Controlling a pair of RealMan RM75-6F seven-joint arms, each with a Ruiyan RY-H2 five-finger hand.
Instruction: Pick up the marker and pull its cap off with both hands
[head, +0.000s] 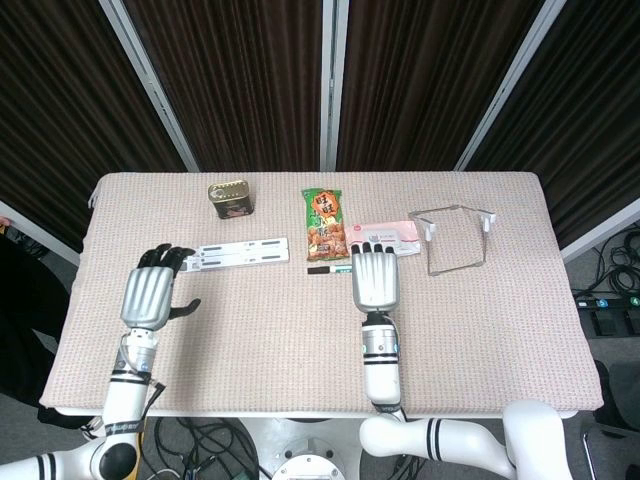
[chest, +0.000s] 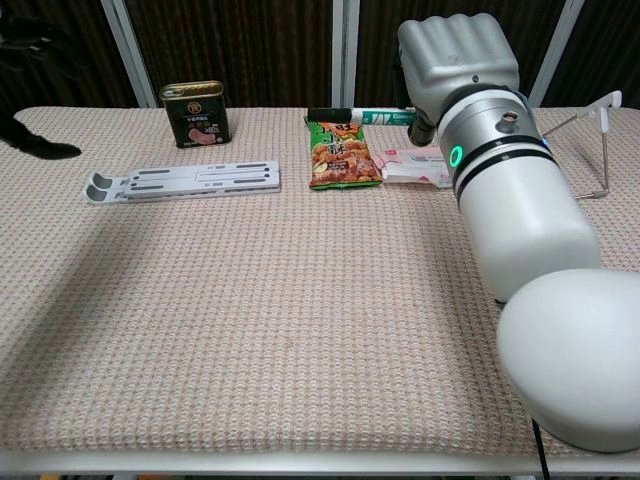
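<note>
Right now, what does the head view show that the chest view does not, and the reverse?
Only the head view shows the whole left hand, open with fingers spread, raised near the white folding stand, and the complete wire rack. Only the chest view shows the marker from the side, lifted clear of the table. Both show the right hand gripping the marker, the can, the green snack bag and the pink wipes pack.

Green-labelled marker (chest: 362, 115), black cap (chest: 322, 113)
</note>
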